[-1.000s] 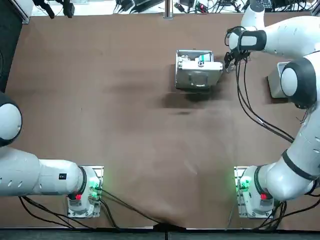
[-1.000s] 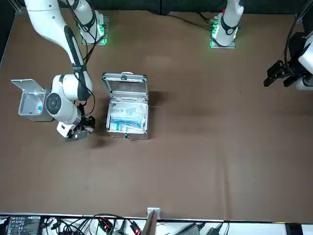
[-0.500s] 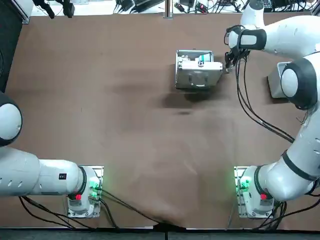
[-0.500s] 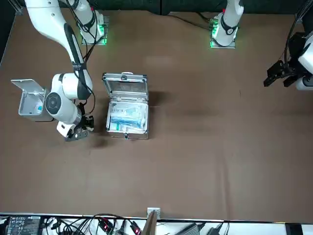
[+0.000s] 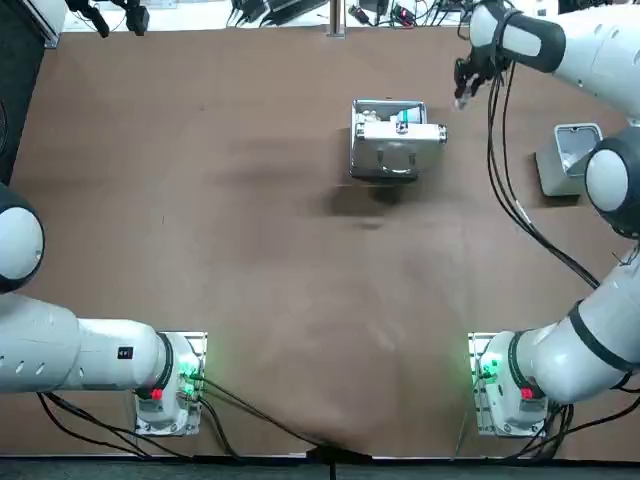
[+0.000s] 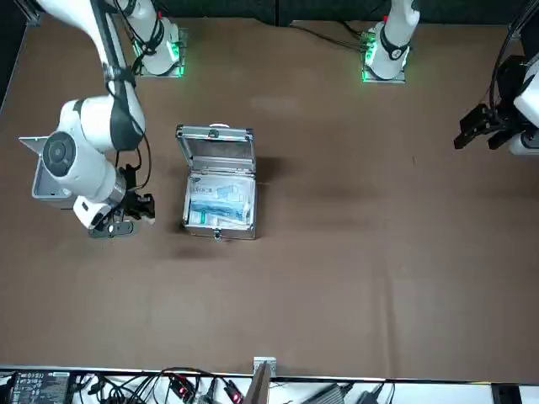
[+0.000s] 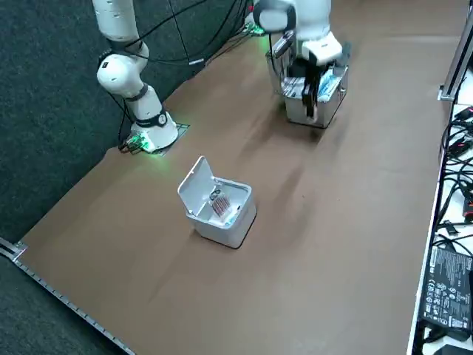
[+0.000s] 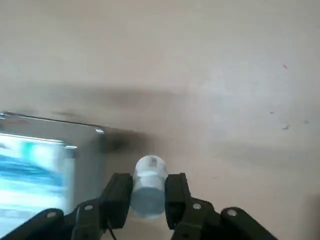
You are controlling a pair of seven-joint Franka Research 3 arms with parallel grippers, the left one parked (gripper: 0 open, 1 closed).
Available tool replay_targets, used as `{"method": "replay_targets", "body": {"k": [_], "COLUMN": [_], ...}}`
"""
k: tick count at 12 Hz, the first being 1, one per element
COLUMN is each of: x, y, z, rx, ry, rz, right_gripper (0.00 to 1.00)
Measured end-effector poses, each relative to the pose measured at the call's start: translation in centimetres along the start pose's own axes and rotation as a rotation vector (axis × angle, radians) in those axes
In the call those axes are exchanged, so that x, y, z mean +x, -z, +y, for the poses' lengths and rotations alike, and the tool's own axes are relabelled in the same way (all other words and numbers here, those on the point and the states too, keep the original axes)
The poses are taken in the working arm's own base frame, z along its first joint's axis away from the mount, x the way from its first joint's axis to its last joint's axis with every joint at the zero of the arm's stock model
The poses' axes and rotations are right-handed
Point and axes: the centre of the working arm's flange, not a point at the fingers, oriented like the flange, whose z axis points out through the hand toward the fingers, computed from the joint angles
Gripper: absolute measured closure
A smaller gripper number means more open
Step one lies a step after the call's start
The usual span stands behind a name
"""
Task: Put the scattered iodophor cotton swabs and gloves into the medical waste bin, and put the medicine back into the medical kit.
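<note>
My right gripper [image 8: 149,184] is shut on a small white medicine bottle [image 8: 151,169], held upright above the brown table. The open silver medical kit [image 5: 388,140] stands close by, with white and teal medicine packs [image 6: 219,200] inside and its lid raised. In the top view the right gripper [image 5: 464,90] hangs off the kit's right far corner; from the front the gripper [image 6: 120,220] is beside the kit [image 6: 217,183], toward the bin. The white medical waste bin [image 7: 219,205] stands open with reddish swabs and something blue inside.
The waste bin [image 5: 562,160] sits near the table's right edge, with its flip lid up. Black cables hang from the right arm between kit and bin. Cables and electronics line the table's far edge [image 5: 330,28].
The right gripper has risen from the table beside the kit and shifted toward the far edge, carrying the bottle. The kit and the bin have stayed in place.
</note>
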Motion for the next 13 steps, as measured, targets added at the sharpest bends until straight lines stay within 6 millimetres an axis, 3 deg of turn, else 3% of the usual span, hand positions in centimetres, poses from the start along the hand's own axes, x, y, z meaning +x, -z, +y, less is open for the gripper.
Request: {"method": "replay_targets", "body": {"k": [3,6,8,9,13], "x": [0.4,0.0,-0.1,-0.2,-0.5], "y": [3.5,3.9,3.3,1.9,-1.7], "z": [-6.1,-12.0,-15.3,-18.4,-23.8], "rx": [0.013,0.018,0.016,0.007,-0.017], "ry": [-0.053,-0.080,-0.102,-0.122,-0.140], "rz": [0.024,0.037,0.036,0.027,0.009], "right_gripper": [0.60,0.60,0.60,0.60,0.60]}}
